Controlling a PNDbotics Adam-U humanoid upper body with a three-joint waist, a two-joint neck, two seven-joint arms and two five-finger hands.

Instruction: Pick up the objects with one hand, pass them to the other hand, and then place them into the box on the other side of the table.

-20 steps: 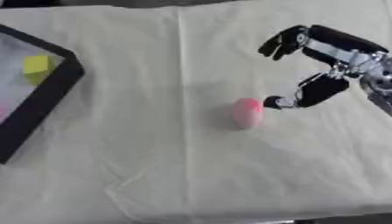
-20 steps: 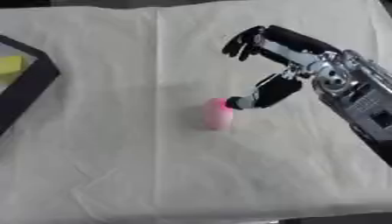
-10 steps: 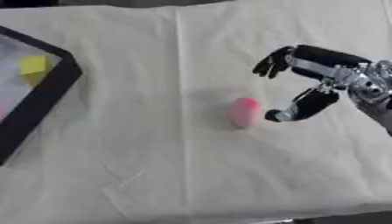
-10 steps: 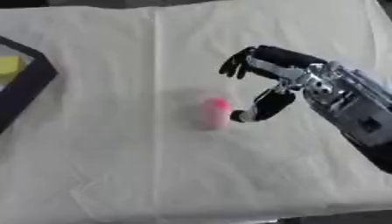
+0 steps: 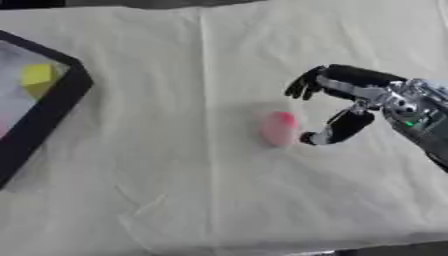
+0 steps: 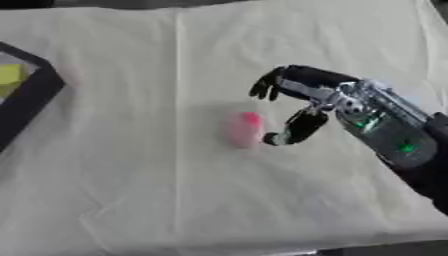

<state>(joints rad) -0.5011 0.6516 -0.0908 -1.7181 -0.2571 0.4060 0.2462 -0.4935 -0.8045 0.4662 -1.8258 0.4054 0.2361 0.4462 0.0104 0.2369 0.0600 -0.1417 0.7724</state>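
Observation:
A small pink oval object (image 5: 279,128) lies on the cream cloth near the middle of the table. My right hand (image 5: 343,100) comes in from the right and hovers just to the object's right. Its fingers (image 5: 308,84) curve over above the object and its thumb (image 5: 337,130) reaches down beside it, nearly touching. The hand is open and nothing is held in it. At the far left stands the black-rimmed box (image 5: 52,111) with a yellow block (image 5: 38,77) inside. My left hand shows in neither view.
The cream cloth (image 5: 175,190) covers the whole table and has creases near the front edge. The box's rim sits slanted at the left. The table's front edge runs along the bottom of the view.
My right hand has come down and in toward the pink object, its thumb now close beside it. The pink object has stayed in place.

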